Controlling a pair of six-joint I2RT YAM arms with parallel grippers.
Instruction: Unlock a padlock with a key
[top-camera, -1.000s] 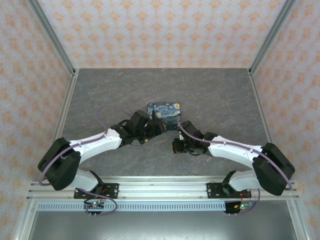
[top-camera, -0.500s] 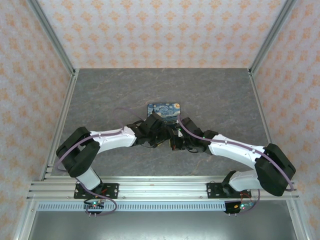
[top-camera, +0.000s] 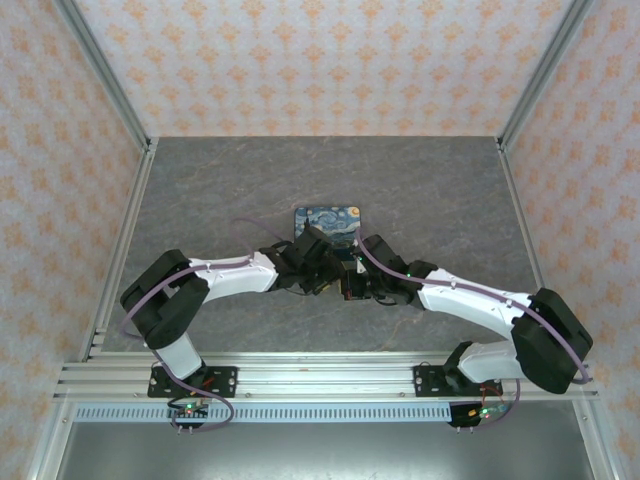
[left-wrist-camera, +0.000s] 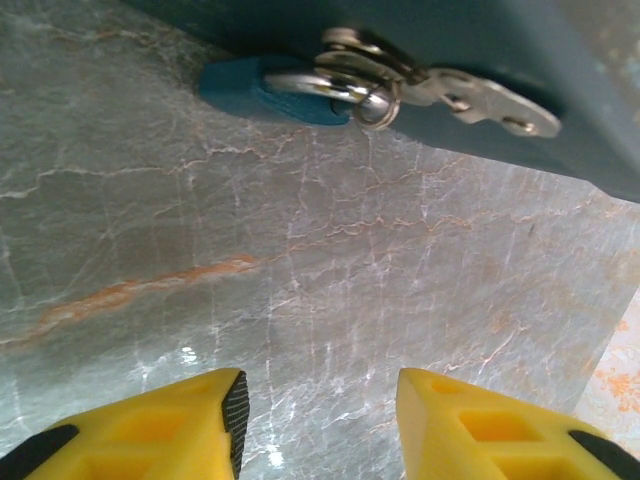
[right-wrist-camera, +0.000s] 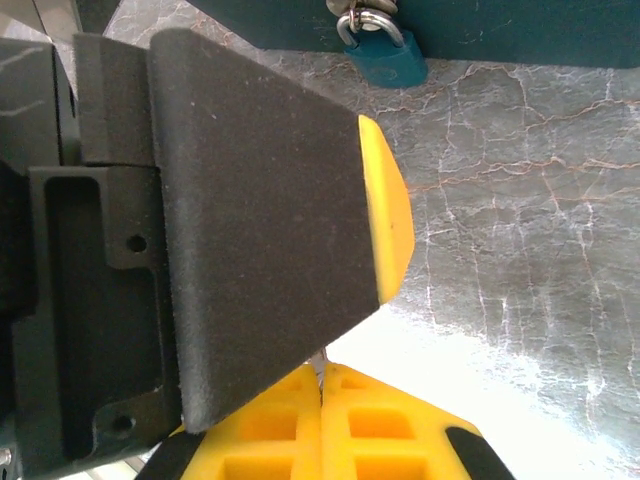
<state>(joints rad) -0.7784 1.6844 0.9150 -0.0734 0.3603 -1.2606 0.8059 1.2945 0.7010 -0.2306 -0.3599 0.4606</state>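
You got bright, even light from above in the top view, shadows soft. Your right wrist view blew out white on the table (right-wrist-camera: 520, 220); close foreground looked soft.

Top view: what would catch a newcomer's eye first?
The starry-night block at mid-table, with the left arm and right arm meeting before it. Left wrist view: a teal padlock with a silver hasp through its shackle lies at the block's edge, beyond the open left gripper.
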